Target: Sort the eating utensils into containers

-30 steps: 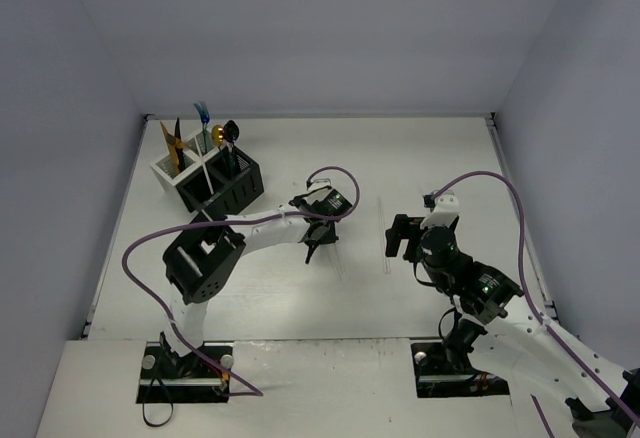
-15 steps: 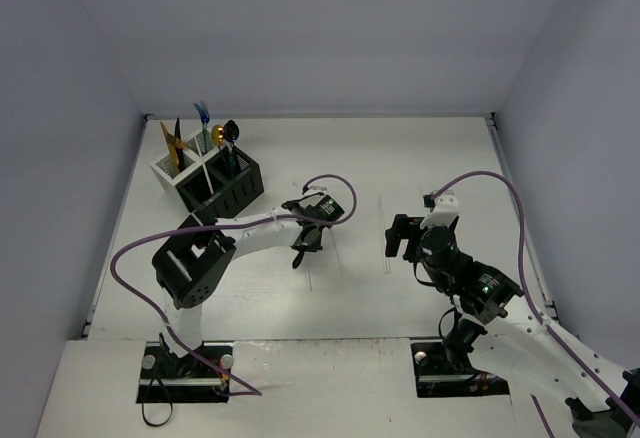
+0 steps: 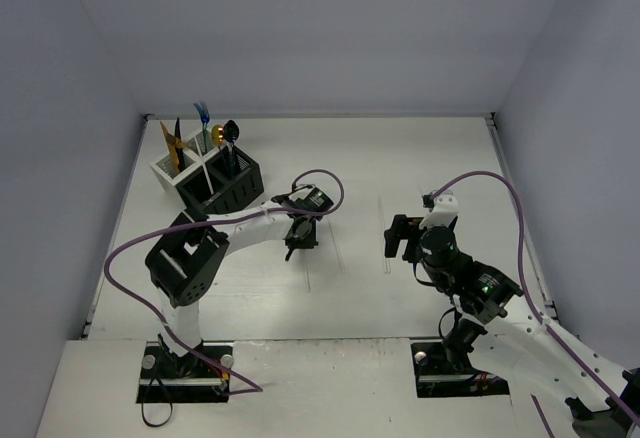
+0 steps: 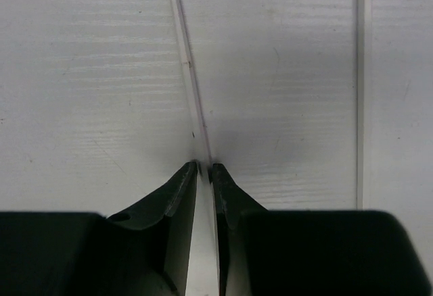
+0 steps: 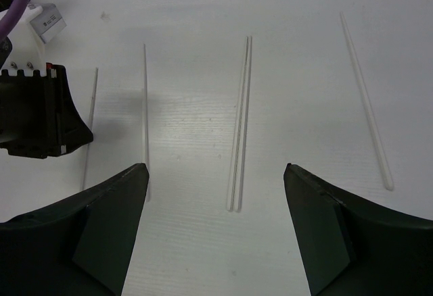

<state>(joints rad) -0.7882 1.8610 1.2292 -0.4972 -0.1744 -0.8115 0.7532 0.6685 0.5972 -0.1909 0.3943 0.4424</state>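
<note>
The table [image 3: 420, 158] is white with a matt finish; up close its surface shows fine grain lines and a few small dark specks. A thin grey rail [image 3: 118, 228] follows its left edge and a matching rail [image 3: 520, 218] follows its right edge. A plain pale grey-lavender back wall [image 3: 320, 28] stands at the far edge. A left wall [image 3: 50, 158] and a right wall [image 3: 590, 108] of the same colour close the sides. A separate white panel [image 3: 330, 378] lies along the near edge, meeting the table at a straight seam. Soft shadows fall on the middle of the table.
</note>
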